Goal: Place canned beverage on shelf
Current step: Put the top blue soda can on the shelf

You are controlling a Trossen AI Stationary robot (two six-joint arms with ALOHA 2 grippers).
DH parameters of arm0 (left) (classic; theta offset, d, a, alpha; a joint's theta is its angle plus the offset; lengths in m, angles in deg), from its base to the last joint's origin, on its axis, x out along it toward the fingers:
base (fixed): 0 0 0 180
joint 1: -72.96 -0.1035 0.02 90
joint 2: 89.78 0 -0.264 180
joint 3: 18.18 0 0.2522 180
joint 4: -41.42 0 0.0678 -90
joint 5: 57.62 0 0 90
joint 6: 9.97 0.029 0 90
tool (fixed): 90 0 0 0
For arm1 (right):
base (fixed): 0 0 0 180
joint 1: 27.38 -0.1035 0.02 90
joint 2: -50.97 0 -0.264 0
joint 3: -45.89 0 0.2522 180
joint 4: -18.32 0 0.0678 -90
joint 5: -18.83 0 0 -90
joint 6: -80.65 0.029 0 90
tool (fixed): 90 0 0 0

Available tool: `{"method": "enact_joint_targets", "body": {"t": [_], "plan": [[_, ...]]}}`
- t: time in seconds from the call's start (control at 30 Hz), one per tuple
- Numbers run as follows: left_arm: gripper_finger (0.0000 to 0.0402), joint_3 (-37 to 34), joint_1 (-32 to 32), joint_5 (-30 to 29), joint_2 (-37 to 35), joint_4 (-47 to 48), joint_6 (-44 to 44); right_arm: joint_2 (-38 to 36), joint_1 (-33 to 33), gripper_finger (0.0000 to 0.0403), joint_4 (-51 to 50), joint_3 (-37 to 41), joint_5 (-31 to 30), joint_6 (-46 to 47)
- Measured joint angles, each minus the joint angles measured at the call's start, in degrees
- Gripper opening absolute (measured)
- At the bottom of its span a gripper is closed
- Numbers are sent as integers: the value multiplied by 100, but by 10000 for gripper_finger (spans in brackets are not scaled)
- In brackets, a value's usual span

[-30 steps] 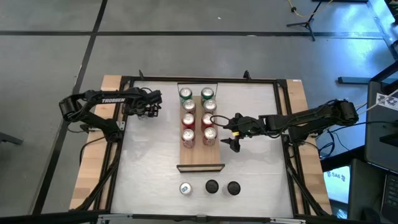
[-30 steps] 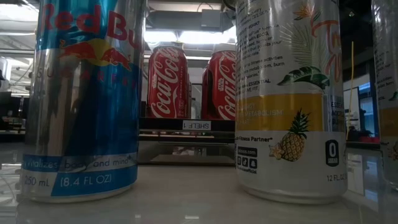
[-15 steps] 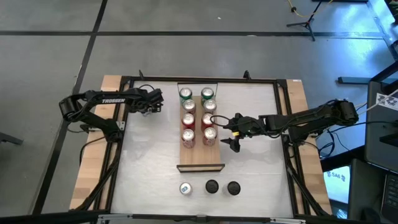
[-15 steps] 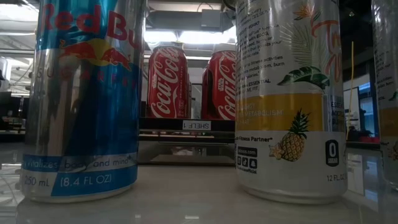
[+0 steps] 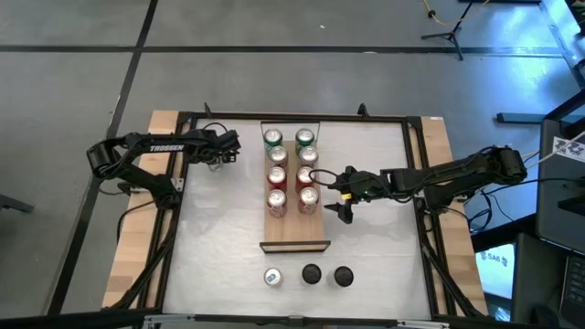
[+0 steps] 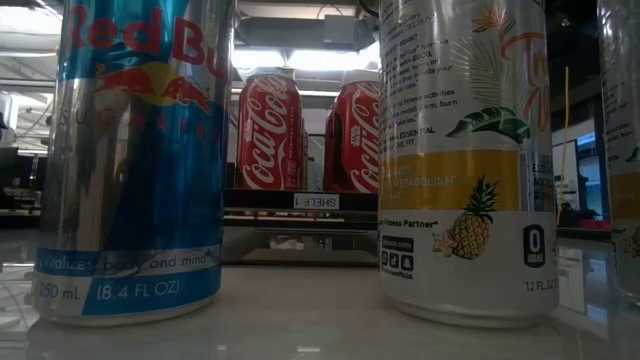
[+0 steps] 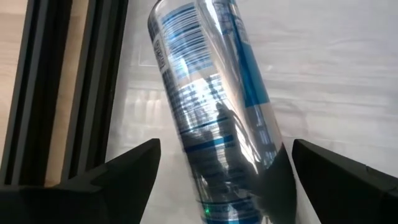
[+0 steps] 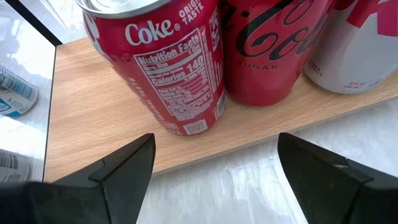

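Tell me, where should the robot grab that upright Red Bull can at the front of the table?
Probably around the middle of its straight side wall. The Red Bull can stands upright and is tall and slim, so a grip near its top or foot might tip it. The pineapple can stands close beside it, so coming level from the open side, away from that neighbour, looks safest.

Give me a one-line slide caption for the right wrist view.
Right claw, open, facing a red Coke can standing on the light-wood shelf beside more cans.
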Motion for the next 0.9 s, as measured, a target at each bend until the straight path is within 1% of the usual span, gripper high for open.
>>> {"method": "enact_joint_targets", "body": {"t": [0.27, 0.37, 0.5, 0.67, 0.8, 0.9], "plan": [[351, 0, 0, 33, 0, 0, -11, 0, 0, 335, 0, 0, 0, 0], [341, 2, 0, 106, 31, -1, -263, 0, 2, 335, 0, 0, 0, 0], [311, 2, 0, 279, 176, -13, -420, 0, 4, 335, 2, 0, 0, 0], [261, 2, 0, 482, 422, -9, -389, 2, 4, 335, 0, 0, -1, 0], [220, 13, 9, 744, 389, 20, -87, 2, 3, 335, 0, 0, 0, -29], [208, 23, 15, 1053, 258, 32, 65, 2, 4, 335, 0, 0, 1, -37]]}}
